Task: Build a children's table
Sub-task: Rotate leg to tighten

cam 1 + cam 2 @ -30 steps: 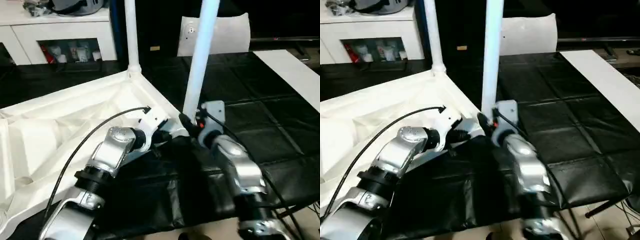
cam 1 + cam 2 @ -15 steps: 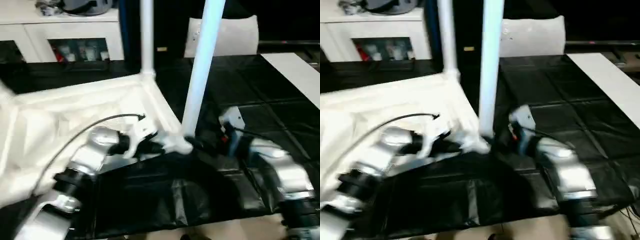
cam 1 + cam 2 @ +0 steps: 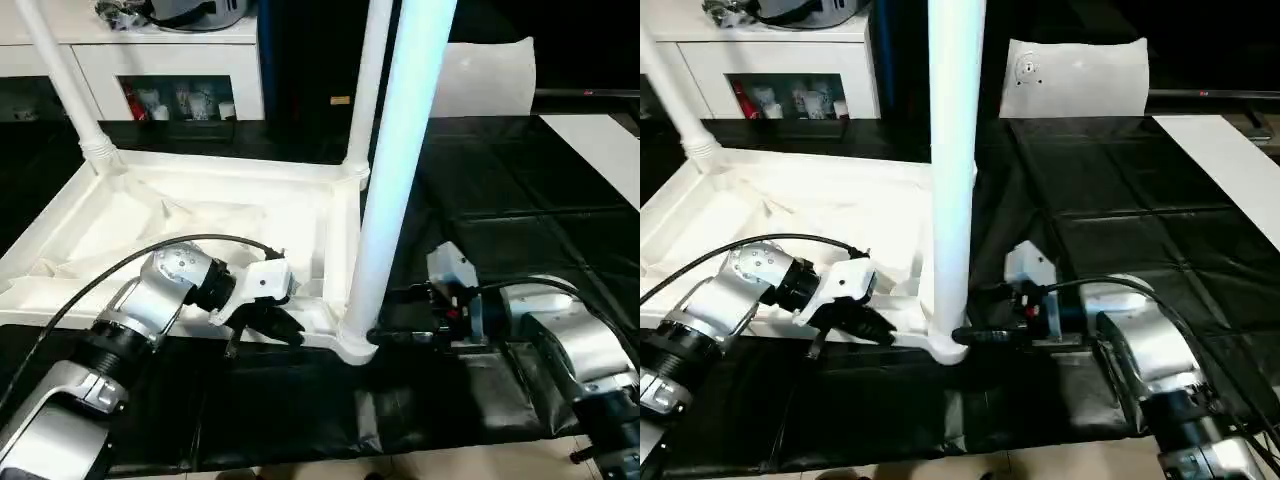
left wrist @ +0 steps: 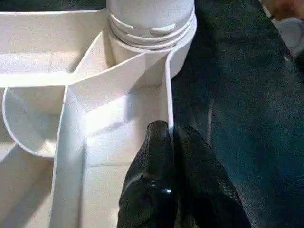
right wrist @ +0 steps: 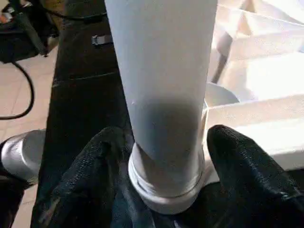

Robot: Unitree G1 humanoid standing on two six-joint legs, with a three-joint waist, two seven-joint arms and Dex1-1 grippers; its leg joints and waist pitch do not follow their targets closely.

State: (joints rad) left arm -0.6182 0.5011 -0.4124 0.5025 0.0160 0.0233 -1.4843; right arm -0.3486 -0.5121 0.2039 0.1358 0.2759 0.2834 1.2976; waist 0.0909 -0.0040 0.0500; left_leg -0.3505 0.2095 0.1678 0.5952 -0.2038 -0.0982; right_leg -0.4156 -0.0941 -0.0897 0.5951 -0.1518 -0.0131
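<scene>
Where your head cameras look down, the white table top [image 3: 190, 215] lies upside down on the black work surface [image 3: 520, 215], three legs standing in its corner sockets. Your left gripper [image 3: 278, 322] pinches the near rim. Your left wrist view shows those fingers [image 4: 159, 156] together on the thin wall. Your right wrist view shows the right gripper [image 5: 164, 156] spread around the nearest leg [image 5: 164, 80], at its base.

We swing the table top [image 3: 200, 215] round on the worktop [image 3: 520, 200], a third leg [image 3: 60, 80] coming into sight at the far-left corner, while our right gripper [image 3: 975, 335] drops level at the near leg [image 3: 400, 170].
</scene>
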